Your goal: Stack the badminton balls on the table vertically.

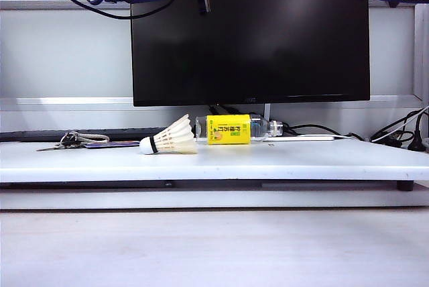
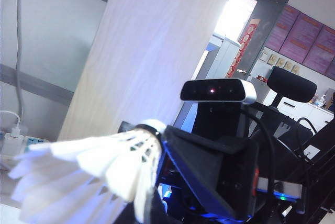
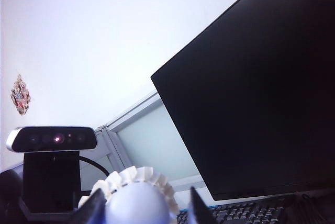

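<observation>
**Two cream-white feather shuttlecocks with cork tips: one on the table, one held high between the arms**

The lying shuttlecock (image 1: 171, 139) rests on its side left of centre on the wide white table (image 1: 322, 159), cork tip to the left. The raised shuttlecock (image 2: 89, 171) is high above the table, with the left gripper (image 2: 149, 213) closed on its skirt end. The right gripper (image 3: 146, 208) faces it, its fingers (image 3: 97, 208) flanking the rounded cork. Whether they press on it cannot be told. Handling: both are very light, and the feathers are thin and crush easily. The cork and black band are the firm places to grip. Obstructions: a clear bottle with a yellow label (image 1: 231, 129) lies just behind the lying shuttlecock, a bunch of keys (image 1: 70, 141) lies far left, and a black monitor (image 1: 255, 39) stands behind.
</observation>
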`<action>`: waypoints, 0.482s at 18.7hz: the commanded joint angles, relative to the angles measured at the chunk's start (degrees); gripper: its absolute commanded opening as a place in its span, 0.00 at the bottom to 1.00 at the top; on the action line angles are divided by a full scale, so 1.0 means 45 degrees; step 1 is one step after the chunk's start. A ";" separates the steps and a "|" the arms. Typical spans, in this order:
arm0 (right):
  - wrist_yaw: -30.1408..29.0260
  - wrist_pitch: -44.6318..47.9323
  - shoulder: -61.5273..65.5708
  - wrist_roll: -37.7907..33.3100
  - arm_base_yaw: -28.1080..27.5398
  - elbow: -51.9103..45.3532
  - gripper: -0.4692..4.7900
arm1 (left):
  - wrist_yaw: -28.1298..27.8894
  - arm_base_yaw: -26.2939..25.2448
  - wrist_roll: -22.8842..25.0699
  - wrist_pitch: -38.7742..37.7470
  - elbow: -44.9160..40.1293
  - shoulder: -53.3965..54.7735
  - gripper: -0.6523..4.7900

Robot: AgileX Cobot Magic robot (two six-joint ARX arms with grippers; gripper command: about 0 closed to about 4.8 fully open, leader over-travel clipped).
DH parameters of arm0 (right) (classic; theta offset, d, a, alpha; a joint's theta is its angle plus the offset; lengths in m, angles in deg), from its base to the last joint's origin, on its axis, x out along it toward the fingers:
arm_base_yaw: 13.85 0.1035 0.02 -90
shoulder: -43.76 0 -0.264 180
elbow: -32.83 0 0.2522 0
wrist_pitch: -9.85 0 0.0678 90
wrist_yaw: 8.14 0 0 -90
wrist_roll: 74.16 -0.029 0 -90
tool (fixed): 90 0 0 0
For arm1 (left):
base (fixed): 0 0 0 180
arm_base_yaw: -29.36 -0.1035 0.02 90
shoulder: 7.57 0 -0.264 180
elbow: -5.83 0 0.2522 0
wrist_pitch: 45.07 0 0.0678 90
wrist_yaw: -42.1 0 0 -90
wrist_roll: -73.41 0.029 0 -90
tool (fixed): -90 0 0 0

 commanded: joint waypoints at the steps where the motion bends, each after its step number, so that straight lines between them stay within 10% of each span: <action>1: 0.0034 0.0175 -0.0019 0.0044 0.0010 0.0073 0.44 | 0.0068 0.0015 -0.0083 0.0170 0.0034 -0.0058 0.16; 9: 0.0029 0.0165 -0.0015 0.0044 0.0010 0.0073 0.39 | 0.0107 0.0015 -0.0097 0.0170 0.0039 -0.0058 0.17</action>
